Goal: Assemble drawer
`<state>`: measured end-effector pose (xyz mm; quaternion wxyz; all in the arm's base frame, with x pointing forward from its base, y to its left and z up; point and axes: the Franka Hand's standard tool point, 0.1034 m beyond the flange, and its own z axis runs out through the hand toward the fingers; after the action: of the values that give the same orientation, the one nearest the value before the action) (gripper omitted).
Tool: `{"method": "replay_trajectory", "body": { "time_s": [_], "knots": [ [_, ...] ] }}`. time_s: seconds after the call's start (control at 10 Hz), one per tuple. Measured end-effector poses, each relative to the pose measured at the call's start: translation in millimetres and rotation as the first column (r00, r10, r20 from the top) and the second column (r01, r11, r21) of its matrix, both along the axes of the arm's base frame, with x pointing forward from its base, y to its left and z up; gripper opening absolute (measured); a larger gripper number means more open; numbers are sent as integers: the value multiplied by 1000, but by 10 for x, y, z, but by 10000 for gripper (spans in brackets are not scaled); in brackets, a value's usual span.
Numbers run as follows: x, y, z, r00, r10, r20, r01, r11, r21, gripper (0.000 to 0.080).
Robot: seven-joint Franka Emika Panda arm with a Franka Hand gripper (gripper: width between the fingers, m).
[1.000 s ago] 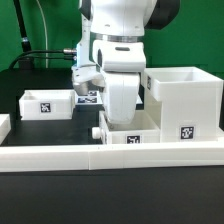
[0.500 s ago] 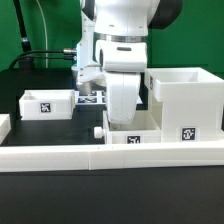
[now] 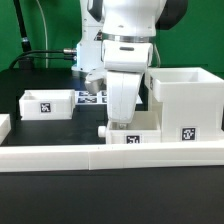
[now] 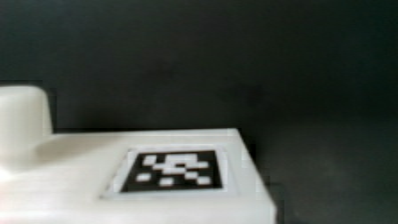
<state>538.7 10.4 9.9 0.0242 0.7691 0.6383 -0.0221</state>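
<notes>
In the exterior view my gripper (image 3: 123, 122) reaches down into a small white tray (image 3: 148, 127) that stands just behind the border rail. Its fingertips are hidden by the tray's wall, and the tray moves with them, so they are shut on it. The tray has a round knob (image 3: 102, 130) on the side facing the exterior view's left. The large cube-like housing (image 3: 186, 95) stands close on the exterior view's right of this tray. The second small tray (image 3: 45, 103) rests at the left. The wrist view shows the held tray's tagged face (image 4: 175, 170) and knob (image 4: 22, 118) very near; no fingers show.
The long low white border rail (image 3: 80, 156) runs along the front. The marker board (image 3: 90, 97) lies flat behind, between the left tray and the arm. Black cables and a green backdrop are at the back left.
My gripper and the tray in it have moved a little toward the exterior view's right, closer to the housing. The other tray has not moved; the housing has shifted slightly to the right.
</notes>
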Motion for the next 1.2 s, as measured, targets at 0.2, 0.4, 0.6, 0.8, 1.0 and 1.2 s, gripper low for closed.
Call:
{"method": "replay_trajectory", "body": {
  "time_s": [0.2, 0.4, 0.6, 0.8, 1.0, 1.2],
  "knots": [
    [-1, -11, -1, 1000, -2, 0, 2, 1000, 0, 42],
    [-2, -11, -1, 1000, -2, 0, 2, 1000, 0, 42],
    [-18, -14, -9, 999, 45, 3, -45, 999, -18, 42],
    [-19, -36, -10, 999, 46, 2, -46, 999, -21, 42],
    [-18, -40, -10, 999, 46, 2, -46, 999, -21, 42],
    [-18, -108, -11, 999, 52, 2, -52, 998, -20, 42]
  ]
}}
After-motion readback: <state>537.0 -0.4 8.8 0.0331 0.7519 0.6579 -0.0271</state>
